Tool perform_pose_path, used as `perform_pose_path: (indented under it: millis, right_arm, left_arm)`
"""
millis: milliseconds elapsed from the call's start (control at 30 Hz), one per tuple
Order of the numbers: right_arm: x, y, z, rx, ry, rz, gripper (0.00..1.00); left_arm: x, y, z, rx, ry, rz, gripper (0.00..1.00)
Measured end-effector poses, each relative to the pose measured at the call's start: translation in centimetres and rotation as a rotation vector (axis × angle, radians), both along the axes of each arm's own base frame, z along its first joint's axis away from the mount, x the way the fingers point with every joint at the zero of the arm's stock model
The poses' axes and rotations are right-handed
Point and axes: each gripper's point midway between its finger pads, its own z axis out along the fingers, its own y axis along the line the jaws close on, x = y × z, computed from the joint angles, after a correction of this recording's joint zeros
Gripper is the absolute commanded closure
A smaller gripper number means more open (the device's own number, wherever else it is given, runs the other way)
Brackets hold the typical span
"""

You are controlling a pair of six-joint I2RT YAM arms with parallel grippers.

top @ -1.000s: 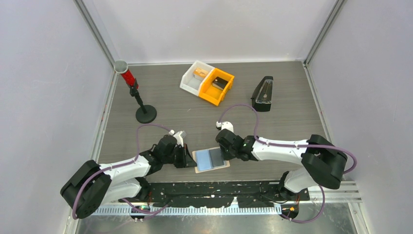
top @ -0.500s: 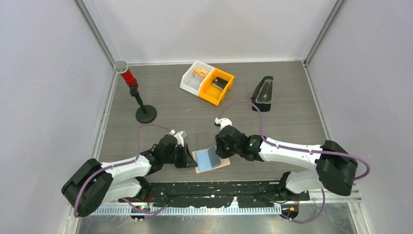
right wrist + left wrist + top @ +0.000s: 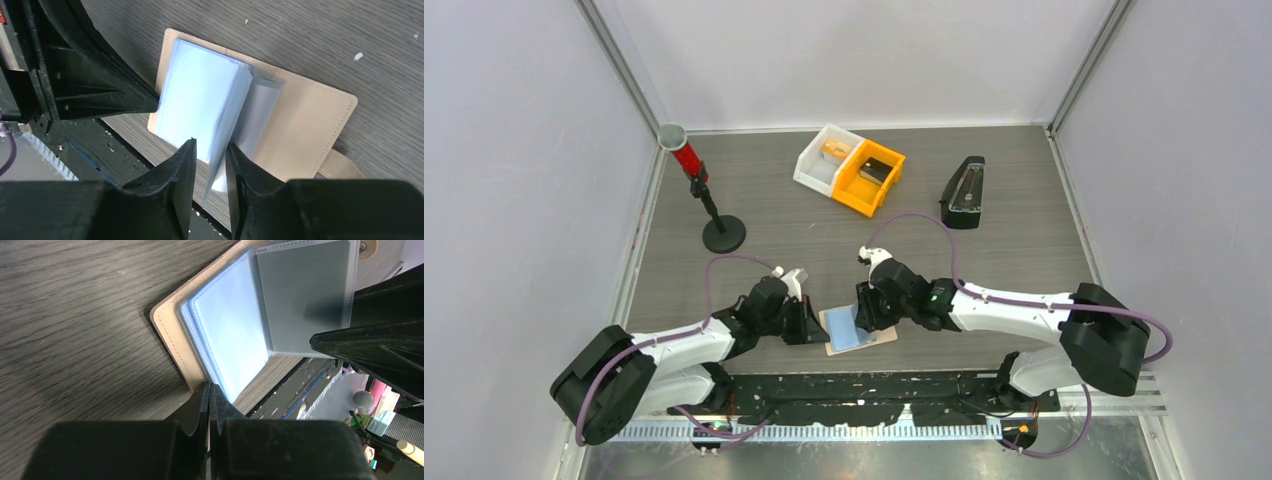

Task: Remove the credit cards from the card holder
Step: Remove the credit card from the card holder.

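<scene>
Grey table (image 3: 804,240): one card holder (image 3: 310,125); left pincer (image 3: 209,390) closed, right pincer (image 3: 209,147) parted around one sleeve (image 3: 232,115).

The table (image 3: 1024,200) has a grey wood-grain surface, matt and a little streaky. The card holder (image 3: 305,125) looks like tan leather or imitation leather, smooth and matt, with a stitched seam along its edge. Its inner sleeves (image 3: 305,295) are thin soft plastic, half clear and slightly shiny. The credit cards (image 3: 230,335) inside seem to be smooth light blue plastic. The jaws of the right gripper (image 3: 211,146) are black plastic, matt, with fine ridged layers.
</scene>
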Motion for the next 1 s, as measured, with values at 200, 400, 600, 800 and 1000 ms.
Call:
perform_pose_path:
  millis: [200,400,600,800,1000]
  right_arm:
    - [-0.3,0.8,0.1,0.031,0.02,0.02,0.59]
    - [-0.9,1.7,0.0,0.059,0.045,0.043,0.58]
    - [-1.5,2.3,-0.3,0.068,0.072,0.056,0.57]
    - [-1.7,2.5,-0.2,0.079,0.083,0.058,0.53]
    - [-1.7,2.9,0.2,0.092,0.088,0.066,0.48]
  left_arm:
    - [0.0,0.0,0.1,-0.004,0.004,0.006,0.98]
    - [0.1,0.0,0.5,-0.017,-0.007,0.018,0.93]
    - [0.5,0.4,2.4,-0.041,-0.069,0.051,0.89]
    - [0.5,1.3,3.3,-0.038,-0.101,0.082,0.87]
    - [0.3,1.8,3.6,-0.023,-0.099,0.099,0.86]
